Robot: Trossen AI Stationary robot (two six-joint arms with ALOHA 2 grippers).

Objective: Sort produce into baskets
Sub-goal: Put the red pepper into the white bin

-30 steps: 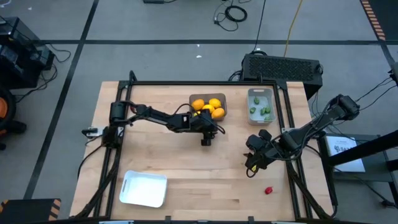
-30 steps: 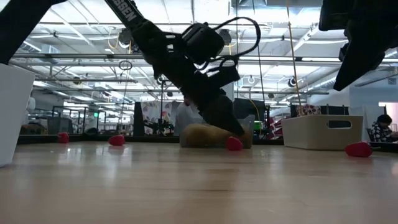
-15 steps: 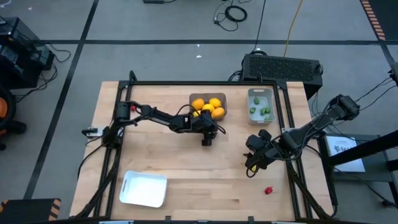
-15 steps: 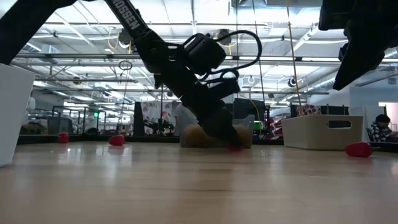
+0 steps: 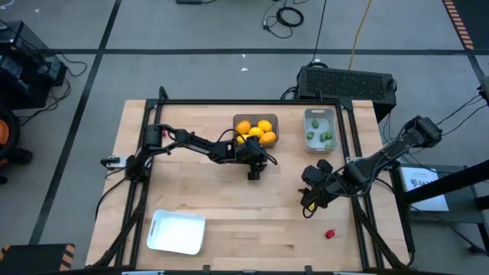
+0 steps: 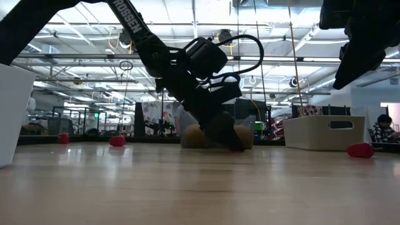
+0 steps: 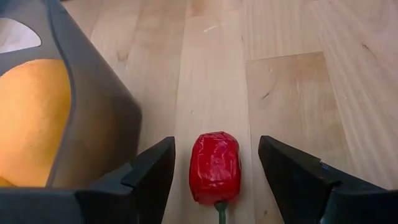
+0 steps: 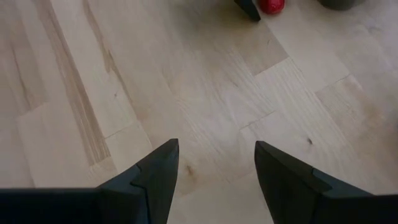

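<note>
High view shows the dark grey bin (image 5: pixel 257 131) holding yellow and orange fruits (image 5: pixel 260 132), the pale grey bin (image 5: pixel 320 130) holding small green pieces (image 5: pixel 327 137), and the white tray (image 5: pixel 176 231) with nothing inside. Beside the dark bin, the left claw (image 7: pixel 215 180) stands released around a small glossy red piece (image 7: pixel 214 167) with a green stem, lying on the tabletop (image 5: pixel 244 221). The right claw (image 8: pixel 216 168) hovers released over bare wood.

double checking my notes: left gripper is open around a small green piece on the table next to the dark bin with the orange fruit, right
Not quite: the piece is red, not green. The left wrist view shows the left gripper open, its fingers on either side of a small red piece lying on the table, beside the dark bin holding an orange fruit.
</note>
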